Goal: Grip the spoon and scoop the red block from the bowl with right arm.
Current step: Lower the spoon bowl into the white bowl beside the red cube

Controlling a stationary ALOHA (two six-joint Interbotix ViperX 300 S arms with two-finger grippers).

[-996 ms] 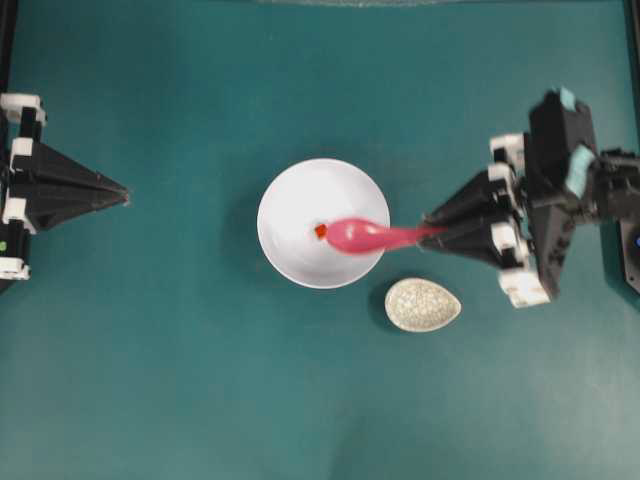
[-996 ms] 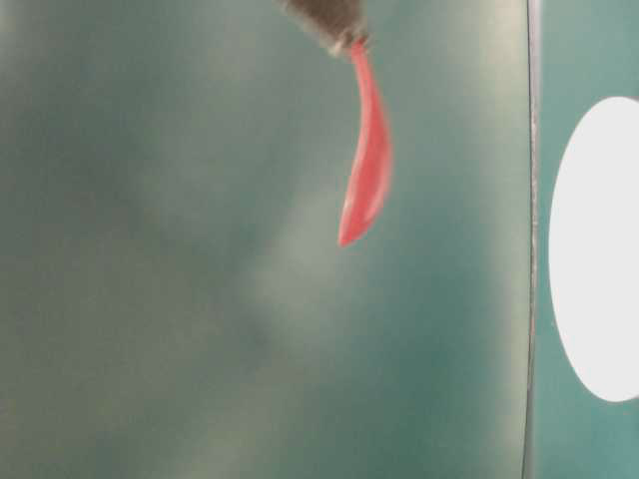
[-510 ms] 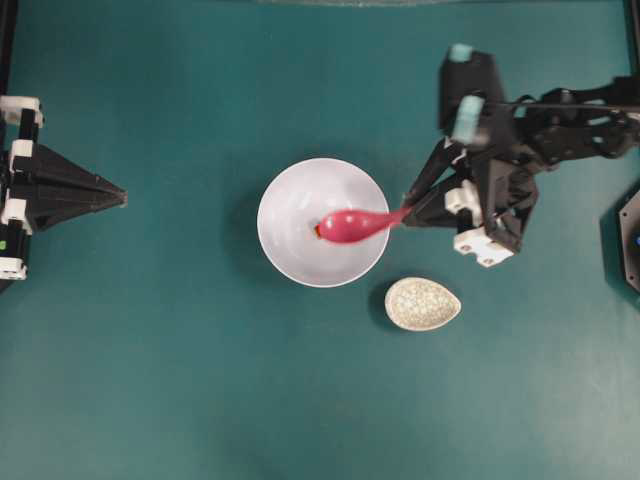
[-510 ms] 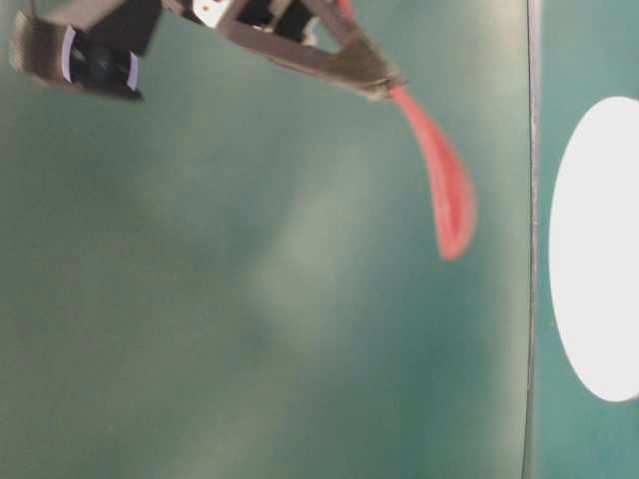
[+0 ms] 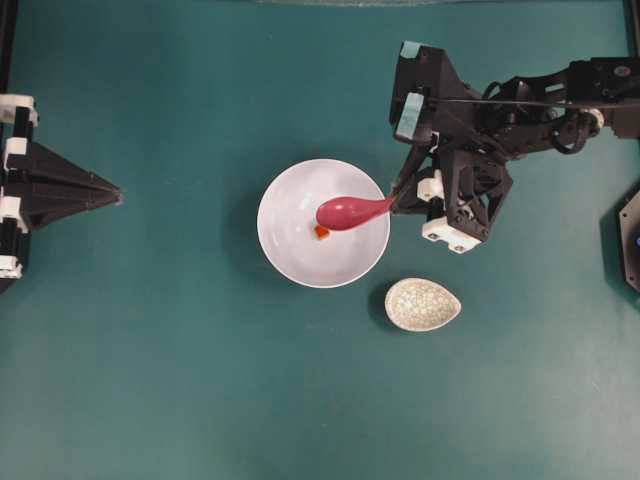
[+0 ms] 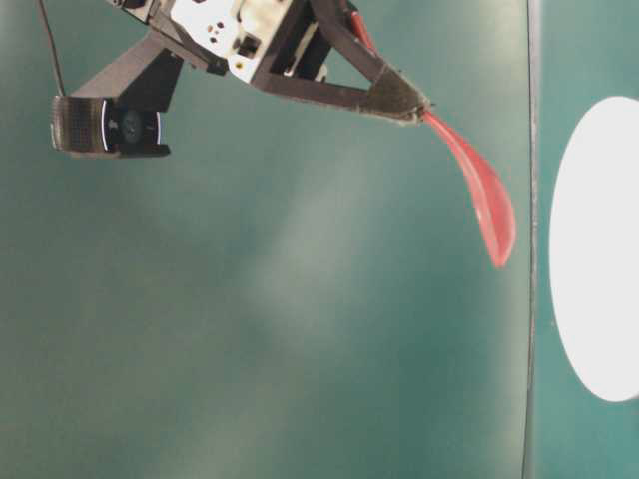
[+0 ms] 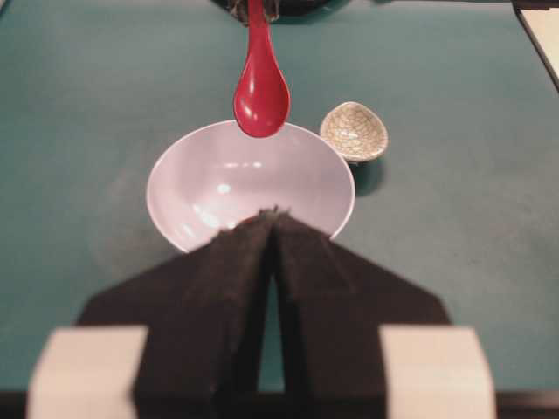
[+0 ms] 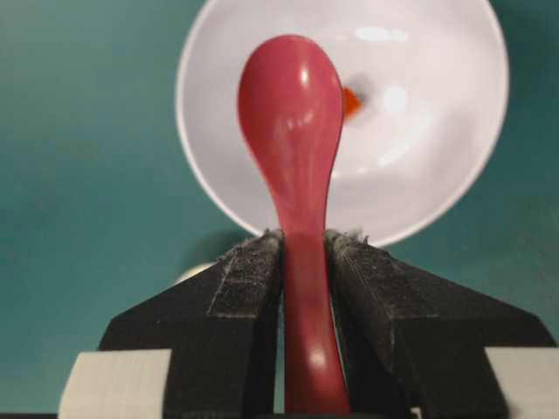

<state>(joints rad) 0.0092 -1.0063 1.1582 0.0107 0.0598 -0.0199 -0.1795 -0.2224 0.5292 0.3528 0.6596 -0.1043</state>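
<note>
Now that the right arm's jaws (image 5: pixel 398 200), clamped on the spoon (image 5: pixel 350 211) handle, have swung round, its scoop hangs ahead over the bowl (image 5: pixel 290 255), the red block (image 5: pixel 321 232) just beside it, unscooped.

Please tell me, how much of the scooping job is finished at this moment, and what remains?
Done: the right gripper is closed on the spoon by its handle. In hand: the scoop hangs over the bowl, lifted above it in the left wrist view. Left: the red block lies on the bowl's floor beside the scoop, not in it, so the scooping itself remains.
</note>
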